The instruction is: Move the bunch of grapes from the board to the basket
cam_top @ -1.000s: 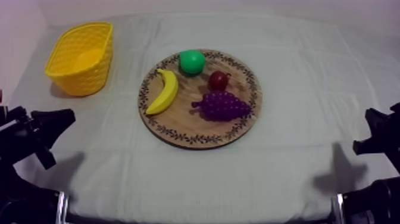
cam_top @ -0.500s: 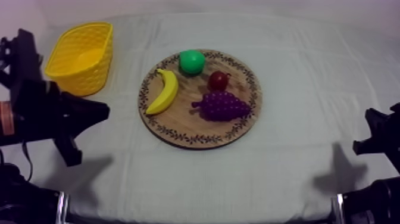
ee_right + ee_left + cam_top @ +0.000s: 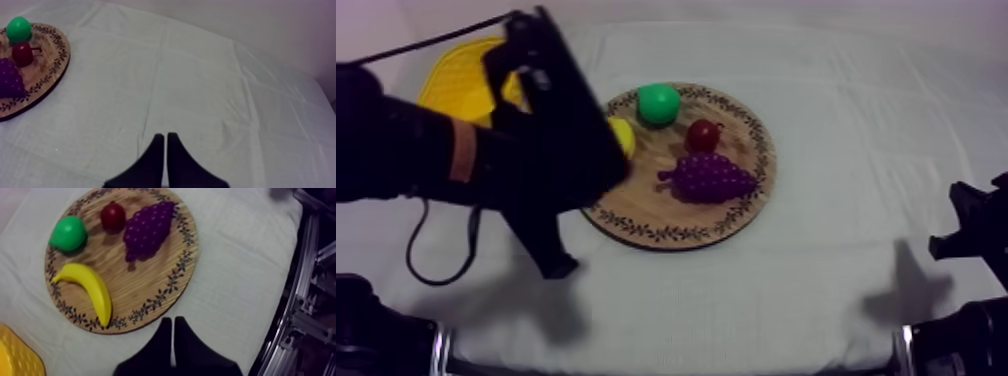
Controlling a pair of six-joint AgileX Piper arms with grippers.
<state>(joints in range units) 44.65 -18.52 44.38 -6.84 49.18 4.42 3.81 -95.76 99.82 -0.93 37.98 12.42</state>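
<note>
Your left gripper (image 3: pixel 171 324), closed and empty, hangs beside the wooden board (image 3: pixel 145 290): open wide, straddle the bunch of grapes (image 3: pixel 146 229), miss the small red fruit (image 3: pixel 113 216).

Dim, even, violet-tinged light; the left arm (image 3: pixel 536 140) casts a soft shadow on the bench (image 3: pixel 836 150), lower left.

The wooden board (image 3: pixel 140 293) is shown with streaked grain and a matt finish, its rim pattern printed dark. The bunch of grapes (image 3: pixel 146 229) is seen as knobbly, dull plastic. The banana (image 3: pixel 95 290), pear (image 3: pixel 67 233) and small red fruit (image 3: pixel 113 215) are rendered smooth, faintly glossy. The cloth (image 3: pixel 200 85) is matt and creased. The yellow basket (image 3: pixel 441 90) is seen as plastic.
</note>
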